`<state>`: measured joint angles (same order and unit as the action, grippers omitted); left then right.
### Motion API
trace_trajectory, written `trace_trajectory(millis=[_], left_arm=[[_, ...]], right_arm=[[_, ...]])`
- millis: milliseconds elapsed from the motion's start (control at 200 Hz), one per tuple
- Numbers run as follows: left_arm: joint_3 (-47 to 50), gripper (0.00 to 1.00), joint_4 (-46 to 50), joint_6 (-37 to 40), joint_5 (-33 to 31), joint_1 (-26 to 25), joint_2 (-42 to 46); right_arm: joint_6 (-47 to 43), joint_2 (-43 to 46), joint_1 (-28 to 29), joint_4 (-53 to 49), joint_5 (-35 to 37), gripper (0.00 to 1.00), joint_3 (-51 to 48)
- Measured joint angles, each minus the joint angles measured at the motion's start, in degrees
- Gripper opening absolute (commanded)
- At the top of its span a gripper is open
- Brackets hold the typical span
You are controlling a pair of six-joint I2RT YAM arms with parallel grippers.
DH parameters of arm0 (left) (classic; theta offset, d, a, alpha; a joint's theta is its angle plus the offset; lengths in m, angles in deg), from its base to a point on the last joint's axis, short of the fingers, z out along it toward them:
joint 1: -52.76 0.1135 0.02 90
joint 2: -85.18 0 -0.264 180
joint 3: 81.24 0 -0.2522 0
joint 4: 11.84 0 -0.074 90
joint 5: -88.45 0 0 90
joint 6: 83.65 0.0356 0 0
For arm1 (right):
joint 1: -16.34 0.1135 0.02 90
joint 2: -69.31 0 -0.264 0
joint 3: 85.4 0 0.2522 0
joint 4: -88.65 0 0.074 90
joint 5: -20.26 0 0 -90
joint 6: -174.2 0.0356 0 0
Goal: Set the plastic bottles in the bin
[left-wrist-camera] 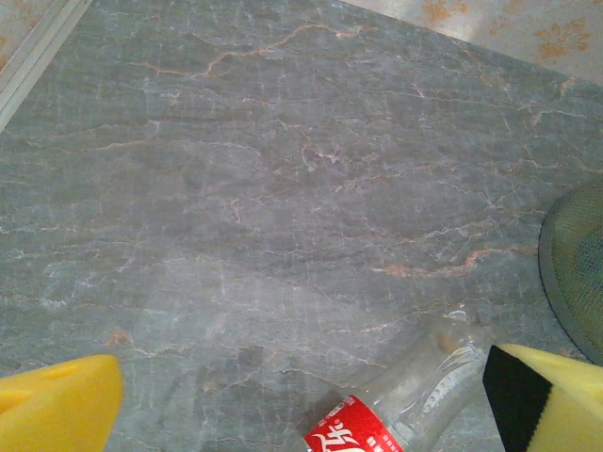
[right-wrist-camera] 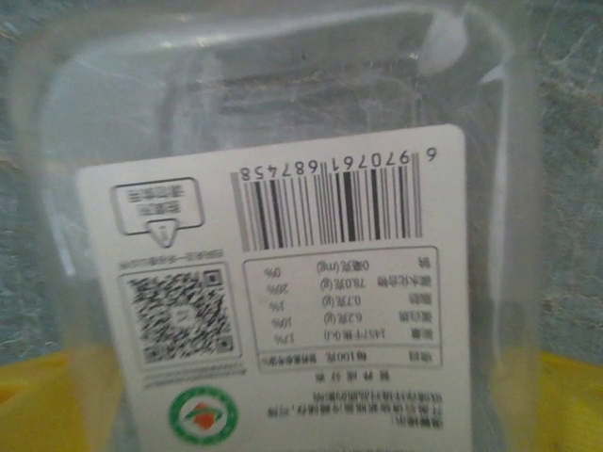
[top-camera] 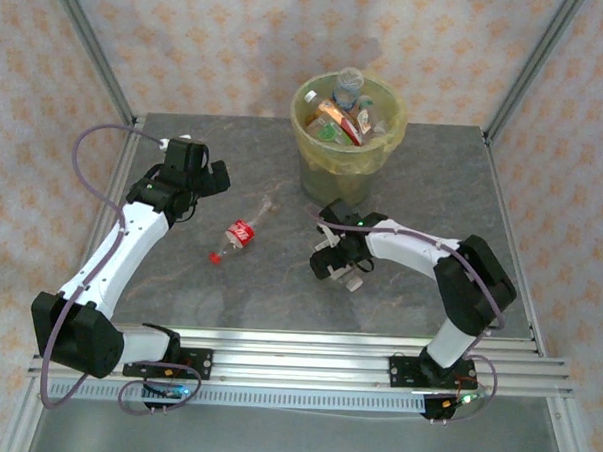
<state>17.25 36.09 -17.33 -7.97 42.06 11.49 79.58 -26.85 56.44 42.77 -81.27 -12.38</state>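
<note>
Bolted to the metal rail (top-camera: 296, 348) at the near edge, the two arm bases sit side by side, and both arms reach out over the grey marbled table (top-camera: 434, 182).

From the right wrist, a clear bottle (right-wrist-camera: 301, 141) with a white barcode label lies close under the camera, between the yellow fingers (right-wrist-camera: 28, 405) of the right gripper (top-camera: 342, 271). The jaws stand wide, one finger at each lower corner of that view; whether they touch the bottle I cannot tell.

Further out and to the left, a red-labelled bottle (top-camera: 238, 234) lies on its side on the table, cap toward the near-left.

Just beyond it, the left gripper (top-camera: 216, 177) hangs with its jaws wide and nothing between them. From the left wrist, the clear base end of the red-labelled bottle passes close by the right-hand finger.

At the far edge stands the pale yellow-green bin (top-camera: 329, 172), lined with a yellowish bag. Several bottles (top-camera: 341, 116) are piled inside it, up to the rim.
</note>
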Motion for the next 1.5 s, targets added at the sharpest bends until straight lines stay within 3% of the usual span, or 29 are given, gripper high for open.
trace_trajectory(millis=[130,275,410,636,786,916,1141,1501], left_arm=[[0.0,1.00,0.1,0.0,0.0,0.0,0.0],[0.0,1.00,0.1,0.0,0.0,0.0,0.0],[0.0,1.00,0.5,0.0,0.0,0.0,0.0],[-0.6,1.00,1.2,0.0,0.0,0.0,0.0],[-0.7,1.00,1.2,0.0,0.0,0.0,0.0],[-0.9,1.00,1.2,0.0,0.0,0.0,0.0],[-1.2,1.00,1.2,0.0,0.0,0.0,0.0],[-1.3,1.00,1.2,0.0,0.0,0.0,0.0]], right_arm=[[0.1,-1.4,0.0,0.0,0.6,0.95,0.0],[1.1,-1.5,0.0,-0.1,1.3,0.72,0.6],[1.8,-0.3,0.0,-0.7,1.3,0.57,1.4],[3.5,11.5,0.0,-5.9,0.9,0.58,5.7],[5.6,19.7,0.0,-9.7,2.0,0.59,15.4],[8.2,21.4,0.0,-13.1,6.6,0.59,26.6],[14.1,14.7,-3.6,-16.7,15.6,0.59,45.2],[22.5,-9.1,-8.6,-20.5,24.8,0.62,72.0]])
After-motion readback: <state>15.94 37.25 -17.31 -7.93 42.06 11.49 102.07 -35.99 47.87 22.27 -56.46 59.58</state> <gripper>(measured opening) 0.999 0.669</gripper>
